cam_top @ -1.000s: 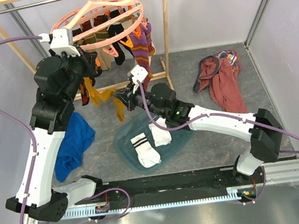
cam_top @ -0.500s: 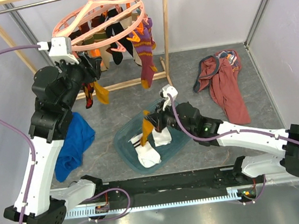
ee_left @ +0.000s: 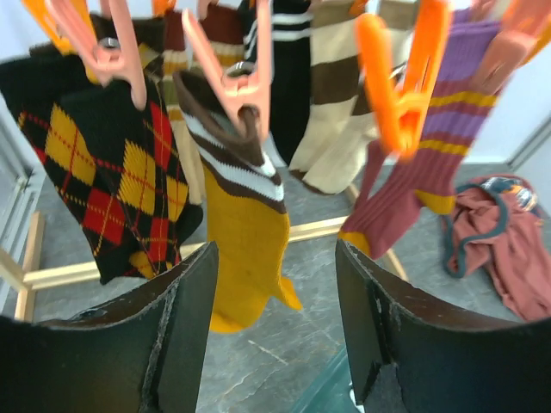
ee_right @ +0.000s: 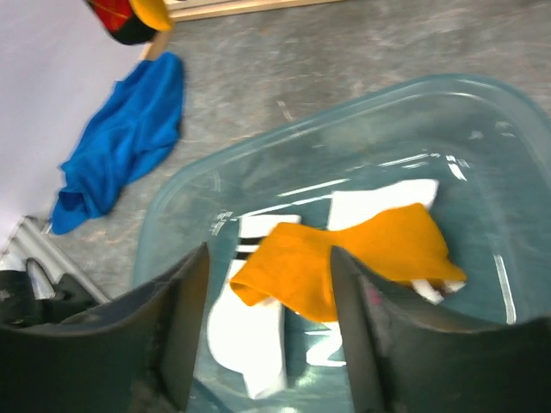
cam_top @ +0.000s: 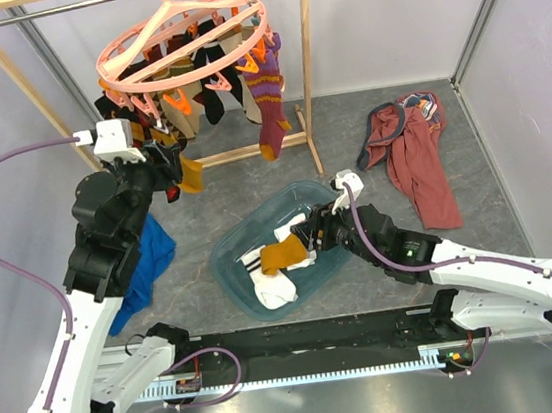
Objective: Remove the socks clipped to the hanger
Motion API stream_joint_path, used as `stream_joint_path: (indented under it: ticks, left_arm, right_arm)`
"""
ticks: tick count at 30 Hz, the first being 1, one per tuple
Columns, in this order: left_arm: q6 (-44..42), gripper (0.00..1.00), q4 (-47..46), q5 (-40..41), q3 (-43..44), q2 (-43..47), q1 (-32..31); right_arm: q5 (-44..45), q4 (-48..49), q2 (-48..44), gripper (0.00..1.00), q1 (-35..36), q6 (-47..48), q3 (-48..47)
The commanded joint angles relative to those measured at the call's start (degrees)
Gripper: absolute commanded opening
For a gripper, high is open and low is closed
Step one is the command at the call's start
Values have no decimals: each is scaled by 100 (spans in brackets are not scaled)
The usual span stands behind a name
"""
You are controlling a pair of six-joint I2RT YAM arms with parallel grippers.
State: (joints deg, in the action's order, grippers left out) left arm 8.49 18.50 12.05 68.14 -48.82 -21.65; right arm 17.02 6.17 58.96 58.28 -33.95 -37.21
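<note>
Grey tabletop (cam_top: 190, 247). Socks (ee_left: 120, 172) hang clipped on pink hanger (cam_top: 168, 13): light, limp, likely stretchy; pinch just under clip. Left gripper (ee_left: 274, 284) wide, empty, facing yellow sock (ee_left: 245, 249). Right gripper (ee_right: 269, 275) wide, empty, over tub (ee_right: 258, 172).

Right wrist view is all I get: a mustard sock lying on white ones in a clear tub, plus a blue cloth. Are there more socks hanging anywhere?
Observer: Yes. Several socks hang clipped to a pink ring hanger on a wooden rack at the back.
Operator: What is the other arm up to?
Observer: The left end effector is open and holds nothing. It faces a hanging mustard sock that a pink clip holds by its brown and white cuff.
Operator: Anything else lying around?
Observer: A maroon garment lies crumpled on the table's right side.
</note>
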Motion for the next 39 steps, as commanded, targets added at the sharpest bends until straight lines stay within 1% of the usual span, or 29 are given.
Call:
stream_joint_path:
  ticks: [1, 3, 6, 12, 15, 16, 17, 18, 20, 21, 23, 27, 28, 31, 32, 35, 38, 39]
  left_arm:
    - [-146, 64, -462, 412, -82, -162, 3]
    - [-129, 64, -470, 447, -64, -242, 12]
    - [-146, 64, -532, 543, -73, -374, 12]
    - [-278, 61, -664, 886, -152, -690, 3]
    - [-295, 54, -637, 843, -134, -760, 3]
    - [-313, 41, -629, 799, -108, -770, 3]
    - [-330, 33, -594, 659, -90, -761, 3]
    - [-331, 23, -550, 580, -21, -761, 3]
    - [-243, 14, -401, 265, 59, -735, 12]
    - [-190, 7, -348, 149, 129, -691, 3]
    - [-32, 3, -251, -236, 191, -664, 3]
    - [170, 2, -31, -782, 322, -541, 12]
    - [240, 2, 4, -897, 332, -489, 12]
    - [381, 2, 39, -1327, 323, -410, 3]
    - [399, 2, 39, -1389, 332, -401, 12]
    - [487, 2, 145, -1504, 410, -357, 3]
    - [539, 2, 198, -1636, 481, -313, 12]
    - [548, 2, 215, -1688, 516, -313, 3]
  right_arm:
    - [574, -582, -358, 70, 17, -6, -199]
    - [715, -609, -569, 73, 17, 12, -164]
    - [768, -574, -824, 76, 25, 29, -58]
    - [716, -451, -1106, 77, 17, 56, 39]
    - [453, -249, -1185, 76, 17, 205, 82]
    - [426, -214, -1220, 76, 17, 231, 126]
    - [391, -178, -1238, 76, 17, 240, 144]
    - [373, -117, -1273, 75, 17, 275, 161]
    - [303, 32, -1334, 75, 17, 328, 223]
    - [259, 111, -1352, 75, 25, 406, 240]
    - [75, 383, -1326, 74, 25, 573, 250]
    - [-145, 700, -1054, 73, 25, 1048, 4]
    - [-198, 805, -897, 73, 25, 1353, -127]
    - [-514, 1472, -579, 74, 25, 1960, -321]
    - [-706, 1935, -492, 74, 25, 2128, -365]
    - [-1119, 2483, 35, 75, 25, 2779, -821]
    - [-1401, 2616, 851, 79, 25, 3340, -1646]
    - [-1464, 2669, 1019, 80, 25, 3534, -1771]
